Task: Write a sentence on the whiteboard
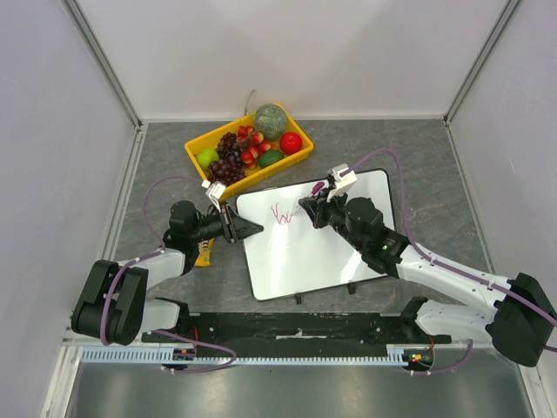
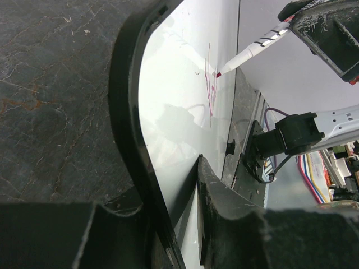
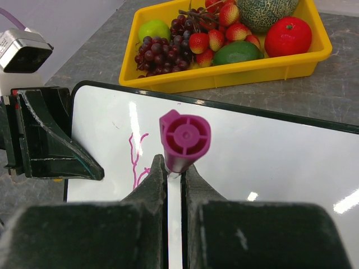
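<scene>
The whiteboard [image 1: 305,257] is held up above the grey table, with a short magenta scribble [image 1: 280,215] near its far left corner. My left gripper [image 1: 251,228] is shut on the board's left edge; in the left wrist view [image 2: 175,221] the black rim passes between the jaws. My right gripper [image 1: 313,209] is shut on a white marker with a magenta end [image 3: 184,140]. The marker [image 2: 252,50] slants down, its tip at the scribble [image 2: 211,92]. The right wrist view shows the board [image 3: 269,157], the scribble [image 3: 136,157] and the right gripper [image 3: 174,171].
A yellow tray [image 1: 300,158] of fruit (grapes, strawberries, melon, red apple, green fruit) stands just behind the board; it also shows in the right wrist view [image 3: 314,59]. A small yellow item [image 1: 204,253] lies under the left arm. Two black clips [image 1: 298,299] sit on the board's near edge.
</scene>
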Action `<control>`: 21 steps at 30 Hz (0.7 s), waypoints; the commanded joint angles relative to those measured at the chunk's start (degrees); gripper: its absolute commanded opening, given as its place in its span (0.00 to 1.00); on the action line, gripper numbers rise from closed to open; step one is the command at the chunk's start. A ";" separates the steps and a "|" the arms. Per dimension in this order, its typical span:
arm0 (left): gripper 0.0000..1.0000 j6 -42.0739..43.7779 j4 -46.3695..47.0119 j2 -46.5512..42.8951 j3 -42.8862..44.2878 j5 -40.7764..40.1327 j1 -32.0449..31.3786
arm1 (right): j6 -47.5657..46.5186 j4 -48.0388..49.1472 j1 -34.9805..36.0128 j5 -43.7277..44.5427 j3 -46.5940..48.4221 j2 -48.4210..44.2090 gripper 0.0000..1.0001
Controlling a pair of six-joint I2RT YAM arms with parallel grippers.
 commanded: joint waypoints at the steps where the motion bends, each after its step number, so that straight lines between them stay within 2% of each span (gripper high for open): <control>1: 0.02 10.70 -3.87 1.17 -0.79 -2.35 -1.05 | -2.02 -2.51 -0.48 2.24 0.55 0.48 0.00; 21: 0.02 10.88 -3.87 1.26 -0.71 -2.44 -1.05 | -1.41 -3.22 -0.48 -0.93 -3.23 -0.75 0.00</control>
